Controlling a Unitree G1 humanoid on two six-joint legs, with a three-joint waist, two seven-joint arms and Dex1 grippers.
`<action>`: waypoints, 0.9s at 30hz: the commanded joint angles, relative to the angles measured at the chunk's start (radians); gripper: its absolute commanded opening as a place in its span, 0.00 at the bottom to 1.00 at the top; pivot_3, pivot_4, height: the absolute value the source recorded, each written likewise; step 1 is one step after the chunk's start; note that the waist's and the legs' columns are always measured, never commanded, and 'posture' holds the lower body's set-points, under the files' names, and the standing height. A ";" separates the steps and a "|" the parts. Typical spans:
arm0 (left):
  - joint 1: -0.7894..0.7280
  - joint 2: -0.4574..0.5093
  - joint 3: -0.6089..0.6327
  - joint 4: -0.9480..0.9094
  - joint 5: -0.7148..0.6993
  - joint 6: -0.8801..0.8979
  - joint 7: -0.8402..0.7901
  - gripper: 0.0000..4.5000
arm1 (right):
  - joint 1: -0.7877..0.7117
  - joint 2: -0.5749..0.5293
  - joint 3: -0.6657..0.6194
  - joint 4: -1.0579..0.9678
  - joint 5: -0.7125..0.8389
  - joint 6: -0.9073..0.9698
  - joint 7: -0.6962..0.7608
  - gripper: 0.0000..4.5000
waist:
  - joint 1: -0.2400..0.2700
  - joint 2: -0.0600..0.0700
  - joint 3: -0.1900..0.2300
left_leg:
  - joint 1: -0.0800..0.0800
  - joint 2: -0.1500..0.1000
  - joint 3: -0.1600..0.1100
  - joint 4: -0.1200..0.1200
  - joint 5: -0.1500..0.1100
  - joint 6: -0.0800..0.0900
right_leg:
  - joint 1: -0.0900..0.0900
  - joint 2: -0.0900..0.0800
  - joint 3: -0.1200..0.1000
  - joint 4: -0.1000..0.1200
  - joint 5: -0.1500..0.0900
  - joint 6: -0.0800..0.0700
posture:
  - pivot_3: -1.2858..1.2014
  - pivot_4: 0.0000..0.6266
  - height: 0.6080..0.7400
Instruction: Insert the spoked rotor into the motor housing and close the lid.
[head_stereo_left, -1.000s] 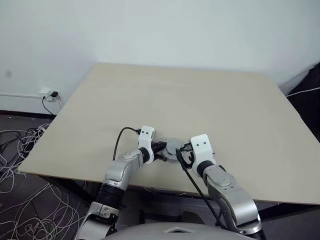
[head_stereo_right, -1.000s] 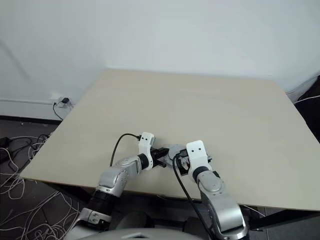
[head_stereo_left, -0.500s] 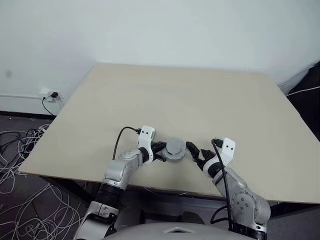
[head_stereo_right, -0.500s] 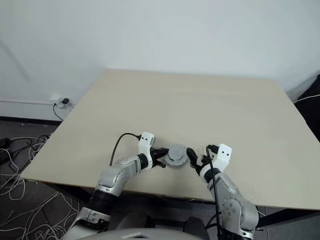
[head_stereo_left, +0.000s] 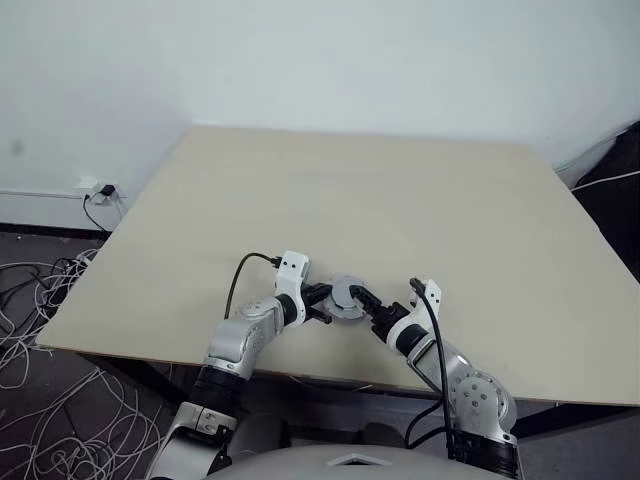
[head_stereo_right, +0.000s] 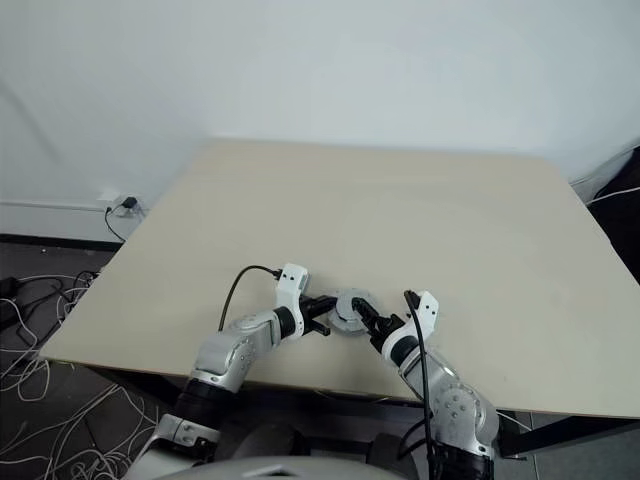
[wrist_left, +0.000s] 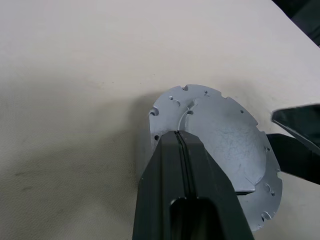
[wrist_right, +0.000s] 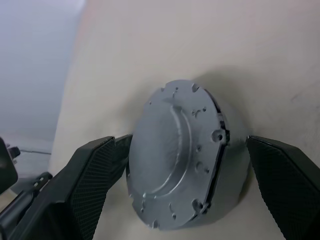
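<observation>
Since the earlier frames the right pincer (head_stereo_left: 368, 303) has rolled over and swung back in from the right, so that its spread fingers now bracket the lid (wrist_right: 175, 160), one finger (wrist_right: 92, 175) on each side with a gap showing at both. Nearest the front edge of the bench (head_stereo_left: 480, 230), left of its middle, the left pincer (wrist_left: 179, 150) has its two fingers pressed together, tips resting against the lid's near rim and top face without pinching it. The lid, smooth face with raised hub uppermost, sits flat on a dark-edged body beneath it, which is likely the motor housing (wrist_right: 223, 132) with the spoked rotor already hidden inside; neither can be made out clearly. Beyond the assembly the bench runs bare to its far edge.

Step in hand, as judged: seating the lid. To do it well, centre the right fingers on opposite points of the rim before closing, keep the left pincer steadying the stack so that it cannot slide, and press evenly so the lid settles level rather than cocked.
</observation>
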 joint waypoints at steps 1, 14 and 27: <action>-0.004 -0.008 -0.022 0.004 0.006 0.018 -0.003 0.00 | -0.044 0.024 0.010 0.013 0.028 -0.017 0.022 0.99 | -0.001 0.000 0.000 | 0.000 0.000 0.000 0.000 0.000 0.000 | 0.000 0.000 0.000 0.000 0.000 0.000 | 0.52 0.00 1.00; -0.003 -0.012 -0.023 0.002 0.008 0.016 -0.007 0.00 | -0.064 0.001 -0.026 0.120 0.072 0.064 0.033 0.99 | -0.004 0.000 0.000 | 0.000 0.000 0.000 0.000 0.000 0.000 | 0.000 0.000 0.001 0.000 0.000 0.000 | 0.52 0.00 1.00; 0.001 -0.011 -0.025 -0.001 0.015 0.021 -0.010 0.00 | -0.072 -0.021 -0.083 0.171 0.258 0.241 0.112 0.99 | -0.017 0.000 -0.001 | 0.000 0.000 0.000 -0.002 0.000 0.000 | -0.001 0.000 0.001 0.000 -0.001 -0.002 | 0.52 0.00 1.00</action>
